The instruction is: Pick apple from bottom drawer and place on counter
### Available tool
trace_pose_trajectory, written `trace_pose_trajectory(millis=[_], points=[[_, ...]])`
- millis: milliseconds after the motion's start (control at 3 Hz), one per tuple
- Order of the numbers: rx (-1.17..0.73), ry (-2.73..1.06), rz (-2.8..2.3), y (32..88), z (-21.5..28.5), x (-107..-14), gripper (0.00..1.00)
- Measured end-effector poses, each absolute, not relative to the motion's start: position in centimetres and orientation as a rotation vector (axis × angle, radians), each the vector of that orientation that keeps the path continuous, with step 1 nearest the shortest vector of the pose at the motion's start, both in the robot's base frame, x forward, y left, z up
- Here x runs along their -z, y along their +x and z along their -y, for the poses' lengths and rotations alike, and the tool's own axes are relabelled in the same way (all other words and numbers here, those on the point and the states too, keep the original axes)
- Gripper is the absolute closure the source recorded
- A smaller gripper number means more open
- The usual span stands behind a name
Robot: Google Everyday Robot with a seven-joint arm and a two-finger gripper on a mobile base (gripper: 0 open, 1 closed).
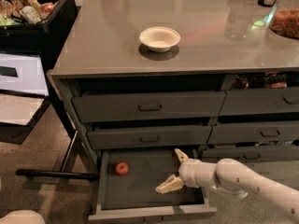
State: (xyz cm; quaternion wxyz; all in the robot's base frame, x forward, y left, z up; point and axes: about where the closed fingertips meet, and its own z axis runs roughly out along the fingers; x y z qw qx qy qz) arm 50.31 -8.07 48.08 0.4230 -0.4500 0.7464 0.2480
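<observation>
The bottom drawer (140, 197) of the left stack is pulled open and shows a flat dark floor. The small red apple (122, 168) lies in its left rear part. My gripper (172, 170) hangs over the drawer's right half, fingers spread open and empty, pointing left toward the apple, about a hand's width away from it. The white arm reaches in from the lower right. The glossy grey counter (107, 41) tops the cabinet.
A white bowl (160, 38) stands on the counter. A black bin of groceries (32, 13) sits at the upper left above a white panel. A clear container of orange food (286, 21) is at the right. A black bar (56, 174) lies on the floor left of the drawer.
</observation>
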Motion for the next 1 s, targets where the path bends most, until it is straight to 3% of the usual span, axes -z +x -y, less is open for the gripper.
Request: trace_pose_trajectory(millis=[1000], points=[[-0.842, -1.144, -1.764, 55.6, -6.7, -36.3, 0.00]])
